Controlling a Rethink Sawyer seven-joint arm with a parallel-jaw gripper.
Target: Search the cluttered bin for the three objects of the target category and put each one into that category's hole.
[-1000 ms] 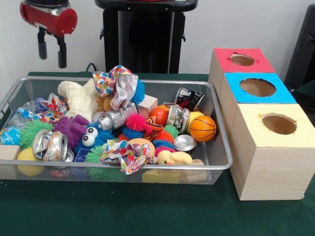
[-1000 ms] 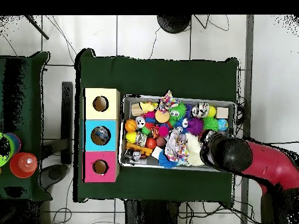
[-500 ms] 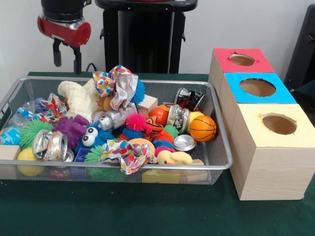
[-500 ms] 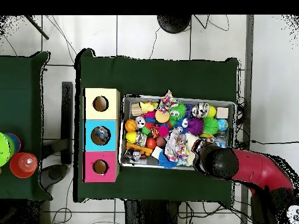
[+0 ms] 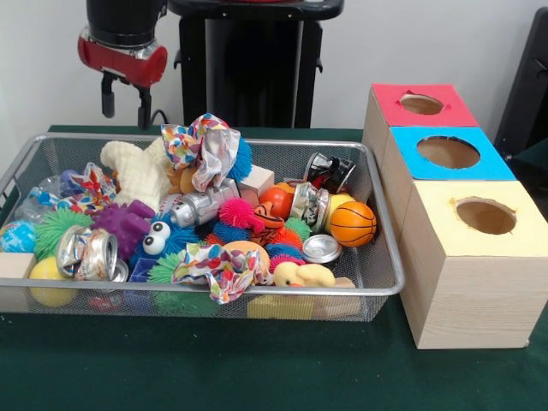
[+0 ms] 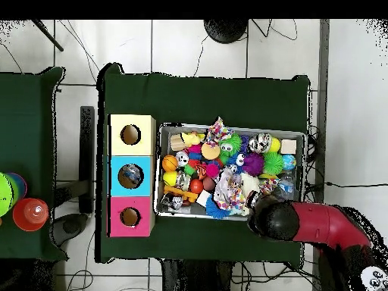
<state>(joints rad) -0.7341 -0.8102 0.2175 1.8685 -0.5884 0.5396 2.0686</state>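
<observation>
Bottle [image 5: 34, 202] half-buried under clutter

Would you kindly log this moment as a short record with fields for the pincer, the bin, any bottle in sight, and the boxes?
pincer: open, empty, hanging above the bin's far left corner in the front view
bin: wire mesh, packed with toys, crushed cans and paper wads
bottle: one see-through bottle at the bin's left end, partly buried; others not made out
boxes: red, blue, yellow in a row right of the bin, one round hole in each top
blue box hole: something inside it in the overhead view
</observation>
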